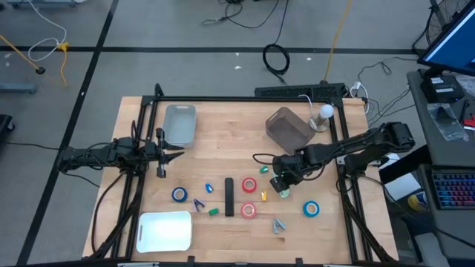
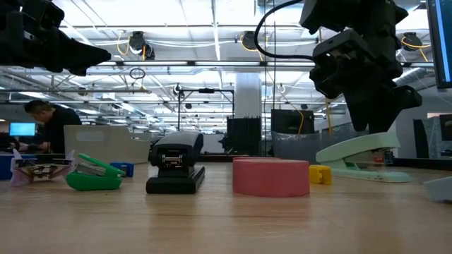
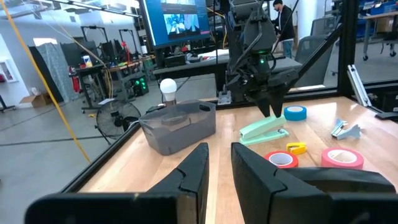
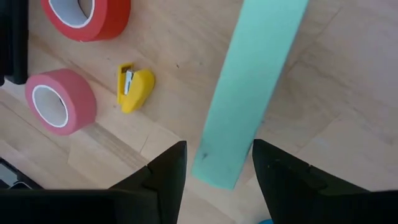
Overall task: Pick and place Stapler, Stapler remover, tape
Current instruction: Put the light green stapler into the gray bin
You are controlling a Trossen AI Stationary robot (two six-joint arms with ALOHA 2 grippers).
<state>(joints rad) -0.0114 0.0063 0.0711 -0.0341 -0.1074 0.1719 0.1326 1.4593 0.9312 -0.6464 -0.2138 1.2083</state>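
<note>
The mint-green stapler lies flat on the wooden counter, right of centre, and my right pincer hangs directly over it, spread, one finger on each side of the long green body and not touching it. In the low view the stapler rests under the dark bulk of that pincer.

Just beside the stapler sits a small yellow staple remover, and near that a pink roll of tape and a red roll of tape, both with white cores. From above, one blue roll of tape lies toward the counter's right front, and another blue roll lies left of centre. A black stapler stands between them at the middle, with a small green staple remover near it.

A dark translucent bin sits at the back right, a grey tray at the back left and a white tray at the front left.

My left pincer waits above the left side of the counter, well apart from everything; its fingers stand a narrow gap apart and pinch nothing
</note>
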